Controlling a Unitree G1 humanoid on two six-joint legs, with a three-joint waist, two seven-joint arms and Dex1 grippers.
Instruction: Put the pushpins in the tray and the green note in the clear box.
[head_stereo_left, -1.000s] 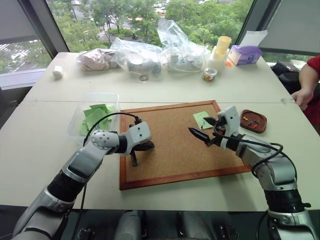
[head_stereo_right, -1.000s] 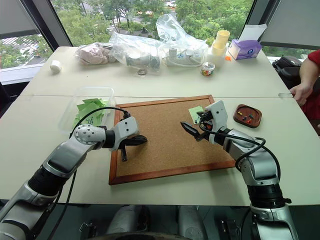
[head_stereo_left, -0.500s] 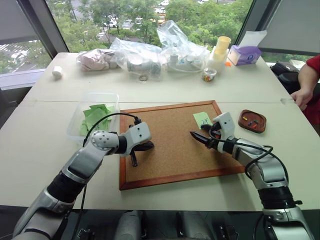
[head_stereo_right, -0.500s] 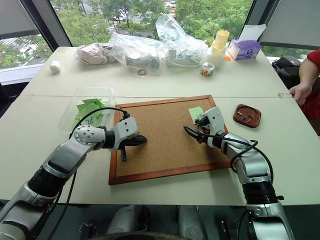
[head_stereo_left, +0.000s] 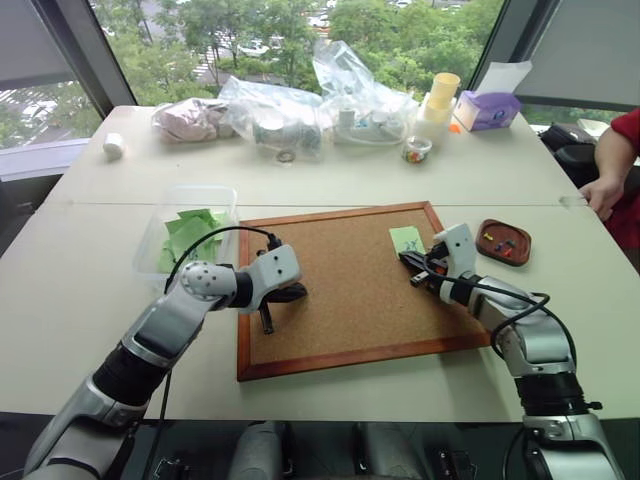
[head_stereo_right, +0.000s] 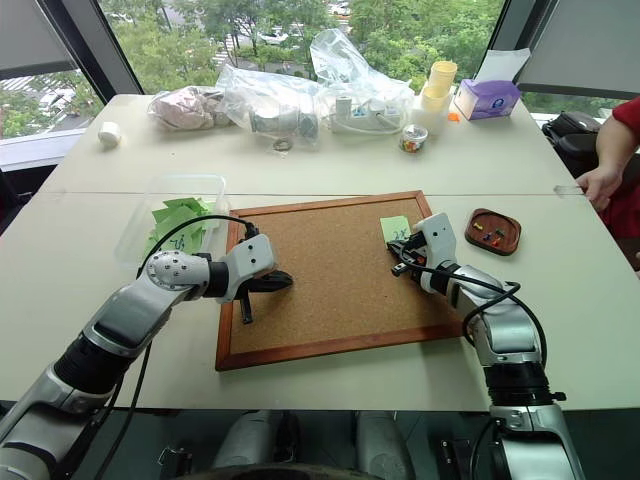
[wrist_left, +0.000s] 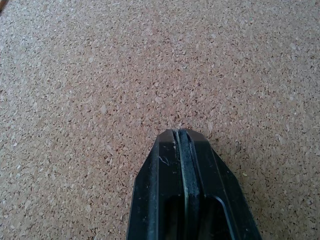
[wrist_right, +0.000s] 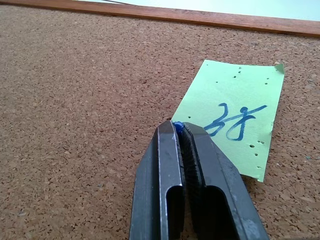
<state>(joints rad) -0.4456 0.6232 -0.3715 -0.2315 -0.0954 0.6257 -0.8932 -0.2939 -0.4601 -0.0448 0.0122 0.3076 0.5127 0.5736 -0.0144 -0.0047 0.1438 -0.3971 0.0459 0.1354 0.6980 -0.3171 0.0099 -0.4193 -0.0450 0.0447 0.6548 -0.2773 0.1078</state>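
A: Green note (wrist_right: 232, 117) — where does it lie?

B: Flat on the corkboard (head_stereo_left: 340, 290), right of centre in the head view, close to the board's upper right corner, with blue handwriting and small pinholes on it.

A: And the right hand (wrist_right: 180, 129)?

B: Its fingers are pressed together at the note's edge, pinching a tiny blue pushpin (wrist_right: 176, 123) at the tips.

A: The tray (head_stereo_left: 504, 241)?

B: On the desk (head_stereo_left: 400, 170) just right of the board, right of centre in the frame, with a few small coloured pins in it.

A: The clear box (head_stereo_left: 190, 232)?

B: Left of the board, centre left of the frame, with green notes already inside.

A: The left hand (wrist_left: 180, 134)?

B: Pressed together too, holding nothing, tips hovering just above bare cork at the board's left part.

A: Anything else?

B: Crinkled plastic bags (head_stereo_left: 300, 105) along the top, and a person's hand (head_stereo_left: 604, 192) at the right edge.
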